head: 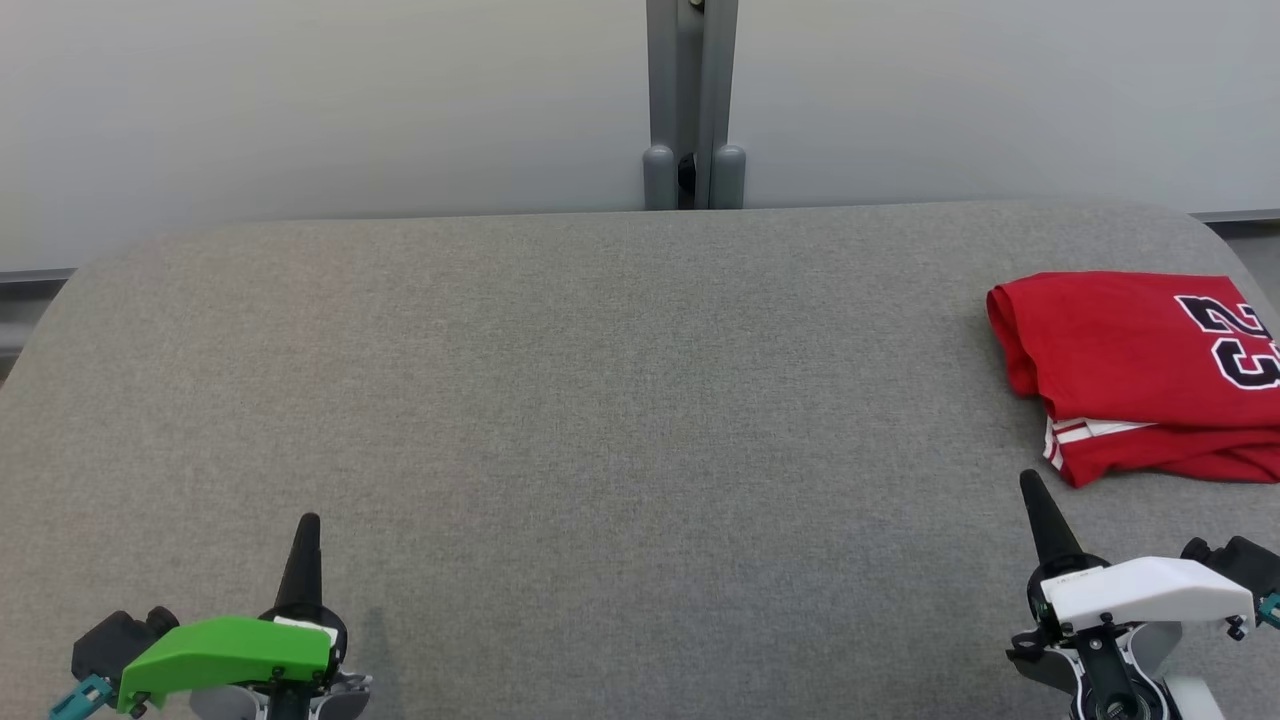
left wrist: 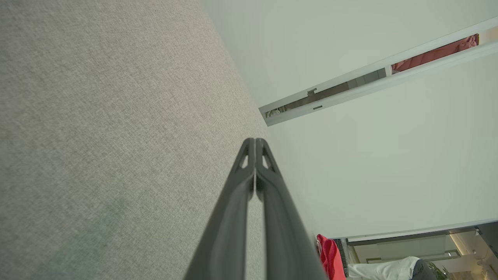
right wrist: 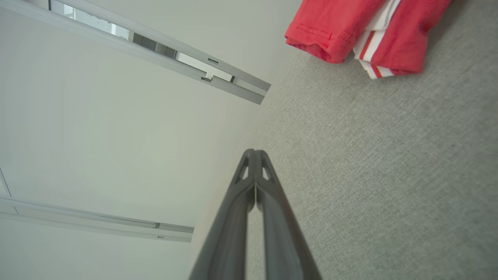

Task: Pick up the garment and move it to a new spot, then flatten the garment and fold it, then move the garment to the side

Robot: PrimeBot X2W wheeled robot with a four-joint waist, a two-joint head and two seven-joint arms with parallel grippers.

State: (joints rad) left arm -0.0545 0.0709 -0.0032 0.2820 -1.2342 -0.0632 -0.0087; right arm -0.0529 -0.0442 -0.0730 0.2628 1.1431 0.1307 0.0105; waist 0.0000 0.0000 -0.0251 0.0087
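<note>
Red garment (head: pixel 1110 350) with white stripes and black numerals, grey table (head: pixel 600 400).

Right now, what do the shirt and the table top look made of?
The shirt looks like soft knit fabric, matte, likely cotton or jersey: it creases and has stitched hems. The table top seems covered in grey woven cloth, matte: a fine weave shows.

Bench (head: pixel 600 400): grey woven fabric top with rounded far corners; its far edge runs just in front of the grey post (head: pixel 690 100).
On it: one red garment (head: pixel 1120 360), folded and lying flat.
Garment place: well right of the post and nearer, by the right side.
Garment detail: dark white-edged numerals face up; white-and-red striped trim at its near edge.
</note>
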